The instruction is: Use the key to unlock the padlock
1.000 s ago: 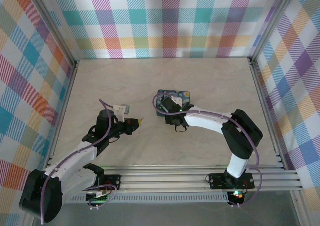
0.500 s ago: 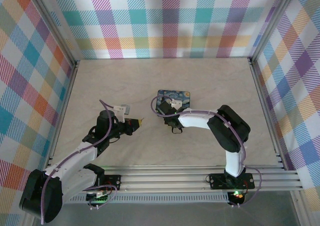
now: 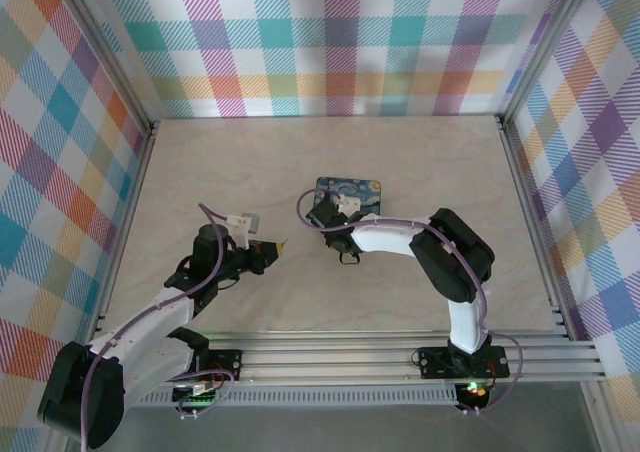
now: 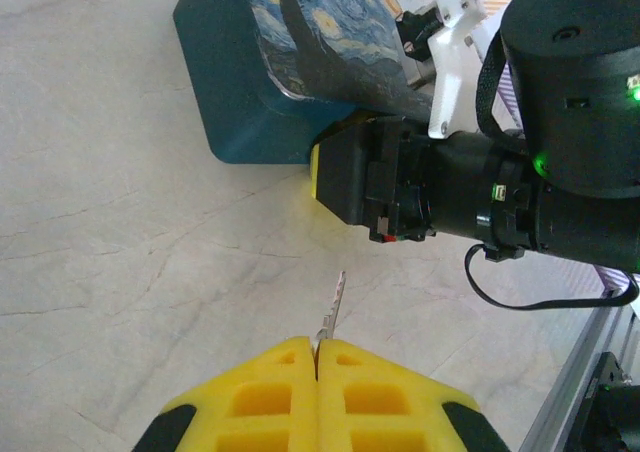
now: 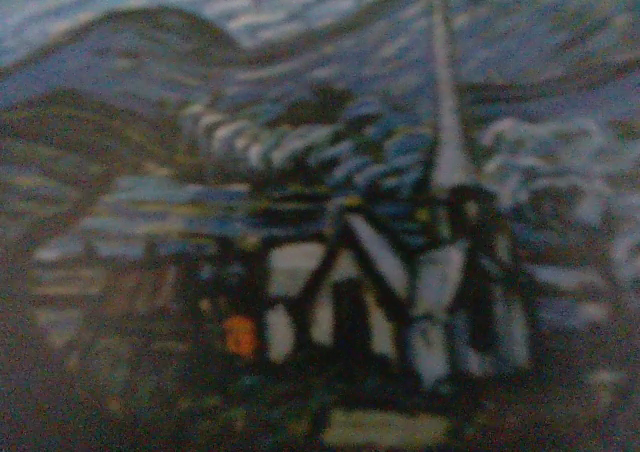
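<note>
Left claw (image 4: 317,344): its yellow pads (image 4: 260,397) are pressed flat together on the key. In the top view it hangs over the bare table (image 3: 250,162) at about 8 o'clock from the box.

Key (image 4: 333,307): a thin metal blade stands out of the pad tips. In the left wrist view it points toward 1 o'clock, at the box and the right claw, near them but apart.

Box (image 3: 355,186): a blue night-sky printed box lying flat near the middle of the table.

Right claw (image 4: 322,170): it is nosed in against the box's 7 o'clock corner, as the top view has it. It stands a little open and is closing; we cannot tell whether it holds anything.

Padlock: we cannot tell where it lies. The right wrist view gives us a blurred close print of the box.

Done, as we judge it: the key is up off the table, firmly pinched and aimed at the work area.

Left, as we judge it: the padlock has to be presented or steadied. Then the key must go into the keyway and turn, and the shackle must spring. We see none of these done yet.
</note>
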You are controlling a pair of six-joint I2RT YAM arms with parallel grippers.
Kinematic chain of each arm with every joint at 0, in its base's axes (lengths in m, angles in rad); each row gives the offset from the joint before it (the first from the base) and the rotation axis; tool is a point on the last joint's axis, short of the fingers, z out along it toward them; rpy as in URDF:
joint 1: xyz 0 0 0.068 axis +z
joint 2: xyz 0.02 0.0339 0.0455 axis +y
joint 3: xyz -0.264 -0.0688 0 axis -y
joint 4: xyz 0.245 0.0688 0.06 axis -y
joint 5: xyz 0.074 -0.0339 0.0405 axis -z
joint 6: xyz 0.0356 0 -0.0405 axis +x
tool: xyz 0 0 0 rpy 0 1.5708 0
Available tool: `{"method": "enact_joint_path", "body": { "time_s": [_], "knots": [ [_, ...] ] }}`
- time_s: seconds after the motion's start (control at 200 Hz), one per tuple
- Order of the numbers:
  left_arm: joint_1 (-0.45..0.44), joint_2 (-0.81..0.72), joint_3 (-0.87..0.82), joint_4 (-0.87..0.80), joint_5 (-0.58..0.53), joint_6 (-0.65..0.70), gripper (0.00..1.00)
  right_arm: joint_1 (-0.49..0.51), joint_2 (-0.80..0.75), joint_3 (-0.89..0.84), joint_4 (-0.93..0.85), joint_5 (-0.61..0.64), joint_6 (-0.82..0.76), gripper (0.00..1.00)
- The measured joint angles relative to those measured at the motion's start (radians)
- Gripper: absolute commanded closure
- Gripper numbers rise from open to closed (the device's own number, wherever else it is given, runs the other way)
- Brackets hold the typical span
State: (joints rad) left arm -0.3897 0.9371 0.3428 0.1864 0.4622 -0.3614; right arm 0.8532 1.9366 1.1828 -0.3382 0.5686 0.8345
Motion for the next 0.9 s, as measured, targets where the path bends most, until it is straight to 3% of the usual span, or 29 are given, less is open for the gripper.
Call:
{"method": "enact_joint_path", "body": {
  "time_s": [0.23,0.48,0.685,0.9],
  "knots": [
    [-0.008,0.011,-0.012,0.031,0.041,0.035,1.0,-0.001,-0.001,0.031,-0.051,-0.055,-0.051,1.0],
    [-0.083,0.042,-0.013,0.107,0.06,0.092,1.0,-0.038,-0.074,0.063,-0.163,-0.281,-0.064,1.0],
    [-0.145,0.047,-0.013,0.161,0.018,0.146,1.0,-0.124,-0.206,0.063,-0.238,-0.515,-0.044,1.0],
    [-0.166,0.175,-0.005,0.259,-0.004,0.137,1.0,-0.214,-0.26,0.063,-0.297,-0.743,-0.014,1.0]
  ]
}}
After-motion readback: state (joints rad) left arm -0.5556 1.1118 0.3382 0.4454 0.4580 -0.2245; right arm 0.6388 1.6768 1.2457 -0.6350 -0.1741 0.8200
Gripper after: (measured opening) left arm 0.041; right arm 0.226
